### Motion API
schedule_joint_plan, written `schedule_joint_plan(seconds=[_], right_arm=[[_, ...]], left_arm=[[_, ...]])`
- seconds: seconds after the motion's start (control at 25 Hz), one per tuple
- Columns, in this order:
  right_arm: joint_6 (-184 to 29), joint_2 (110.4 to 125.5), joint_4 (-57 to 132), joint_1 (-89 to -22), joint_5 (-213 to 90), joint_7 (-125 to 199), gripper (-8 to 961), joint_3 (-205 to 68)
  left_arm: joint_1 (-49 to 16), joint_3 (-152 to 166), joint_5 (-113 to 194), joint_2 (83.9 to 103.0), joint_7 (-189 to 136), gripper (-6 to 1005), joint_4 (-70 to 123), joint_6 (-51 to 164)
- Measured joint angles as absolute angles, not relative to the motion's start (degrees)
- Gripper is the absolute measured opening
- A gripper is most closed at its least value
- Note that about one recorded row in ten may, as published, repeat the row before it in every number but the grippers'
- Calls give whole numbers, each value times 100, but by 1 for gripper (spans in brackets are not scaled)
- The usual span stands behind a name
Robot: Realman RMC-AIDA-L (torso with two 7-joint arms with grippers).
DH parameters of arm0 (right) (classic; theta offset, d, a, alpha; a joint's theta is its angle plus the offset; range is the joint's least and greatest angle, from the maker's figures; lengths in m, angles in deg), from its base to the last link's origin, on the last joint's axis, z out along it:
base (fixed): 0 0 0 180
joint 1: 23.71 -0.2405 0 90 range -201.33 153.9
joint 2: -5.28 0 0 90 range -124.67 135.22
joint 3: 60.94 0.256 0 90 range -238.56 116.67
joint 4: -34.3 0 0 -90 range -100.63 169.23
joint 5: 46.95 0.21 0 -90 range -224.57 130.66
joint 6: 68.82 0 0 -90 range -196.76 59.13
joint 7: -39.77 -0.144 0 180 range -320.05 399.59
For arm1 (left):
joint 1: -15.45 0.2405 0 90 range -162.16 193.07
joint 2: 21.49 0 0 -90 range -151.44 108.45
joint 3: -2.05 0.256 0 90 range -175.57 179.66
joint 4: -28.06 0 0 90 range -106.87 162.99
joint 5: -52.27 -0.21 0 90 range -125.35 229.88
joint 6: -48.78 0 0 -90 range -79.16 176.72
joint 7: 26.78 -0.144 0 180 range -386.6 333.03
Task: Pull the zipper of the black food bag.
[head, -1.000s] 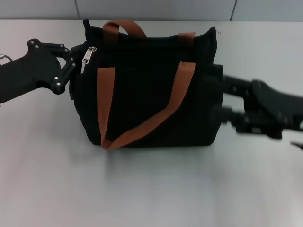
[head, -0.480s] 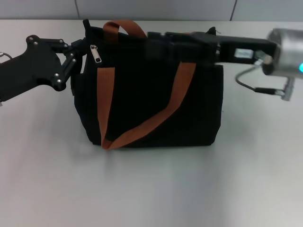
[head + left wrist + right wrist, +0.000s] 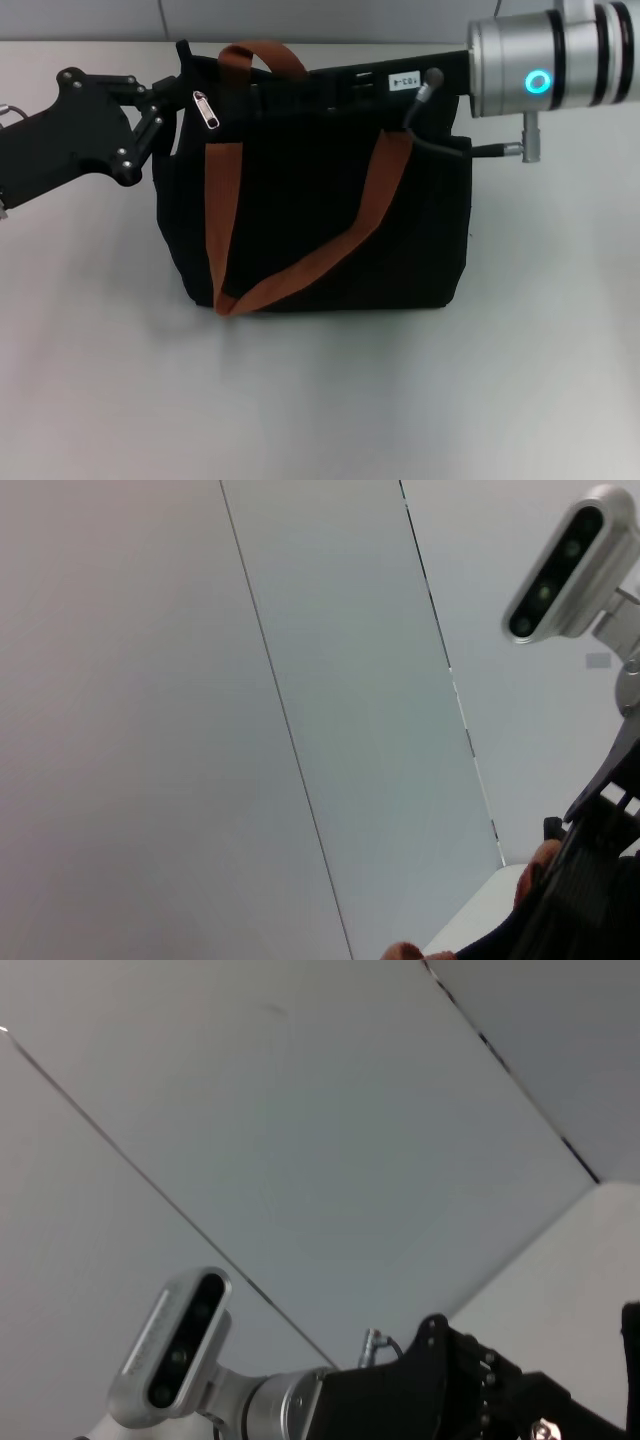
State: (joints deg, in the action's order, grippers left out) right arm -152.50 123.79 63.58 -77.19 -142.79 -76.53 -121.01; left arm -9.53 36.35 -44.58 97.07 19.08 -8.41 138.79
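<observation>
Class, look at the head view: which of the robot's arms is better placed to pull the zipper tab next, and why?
The right. Its gripper reaches along the bag's top edge towards the silver zipper tab, while the left gripper sits at the bag's end corner, seemingly steadying it.

robot test bench, lab setting
plain white table [image 3: 320, 400]; bare grey panelled wall [image 3: 200, 680] behind; no furnishings.
</observation>
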Motion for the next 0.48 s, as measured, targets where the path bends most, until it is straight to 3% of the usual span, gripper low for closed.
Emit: schedule_joint_plan(seconds=[0.48], right_arm=[[-14997, 12323, 6503, -8319, -15110, -8817, 675, -12116]], left_arm=[[-976, 3639, -4396, 9707, 1726, 27, -688, 13915]])
